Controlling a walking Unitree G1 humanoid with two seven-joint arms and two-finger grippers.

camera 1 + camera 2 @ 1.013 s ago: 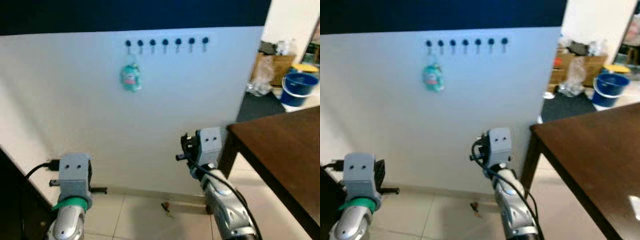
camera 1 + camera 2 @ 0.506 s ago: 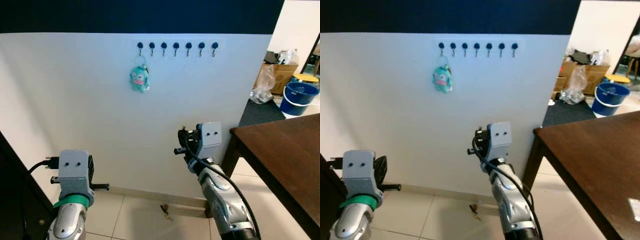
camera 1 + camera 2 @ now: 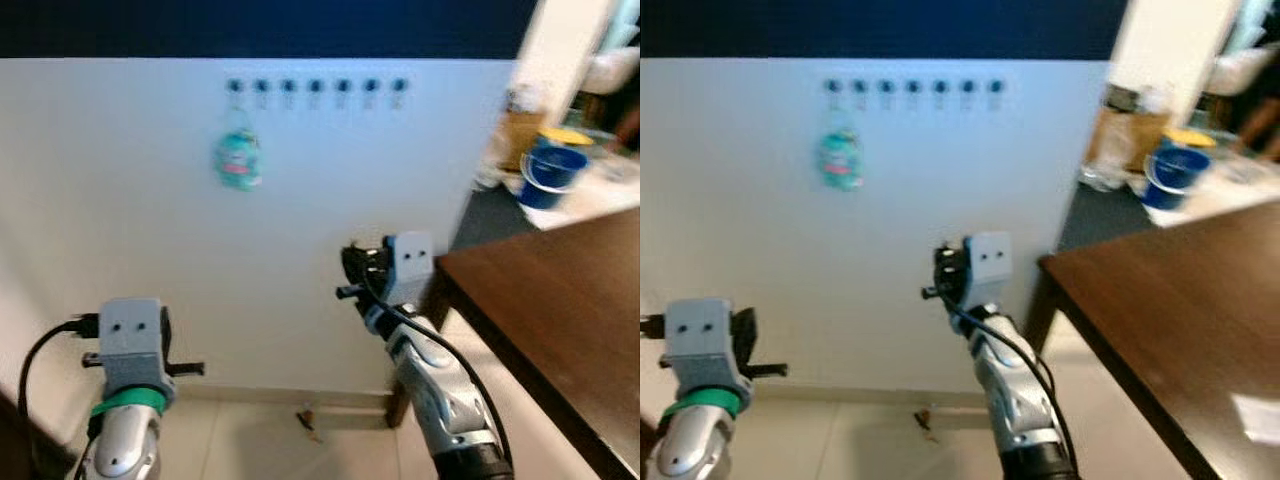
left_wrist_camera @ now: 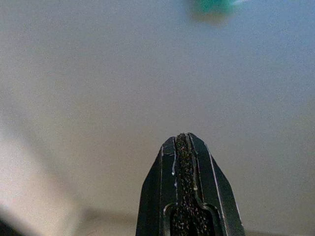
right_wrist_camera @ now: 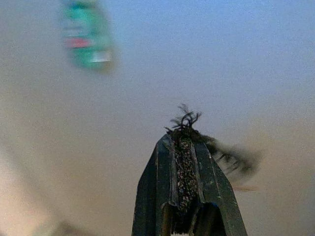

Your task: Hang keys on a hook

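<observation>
We face a white wall (image 3: pixel 300 200) topped by a dark blue band. Near the wall's upper edge runs a row of seven small dark hooks (image 3: pixel 315 87). From the leftmost hook hangs a teal keychain charm (image 3: pixel 237 160) with a pink patch — blurred, so we cannot make out the keys themselves. It lies flat against the wall just below the hook row.

Our left gripper (image 4: pixel 186 147) is held low on the left, pointing toward the wall. Its jaws are pressed together with nothing between them. In its wrist view the teal charm sits at the far edge of the wall ahead.

Our right gripper (image 5: pixel 183 135) is raised in front of the wall, below the right half of the hook row and well apart from the charm. Its jaws are closed too, and a small tuft of dark, wiry fibres (image 5: pixel 186 120) pokes out at the tips — we cannot tell what it is. A black cable runs along the silver right arm (image 3: pixel 440 400).

To the right, the corner of a dark brown wooden surface (image 3: pixel 560 300) reaches into view. Beyond it stands a blue bucket (image 3: pixel 545 178) among blurred clutter. Below the wall, a small dark object (image 3: pixel 307 422) lies on the pale tiled floor (image 3: pixel 250 440).
</observation>
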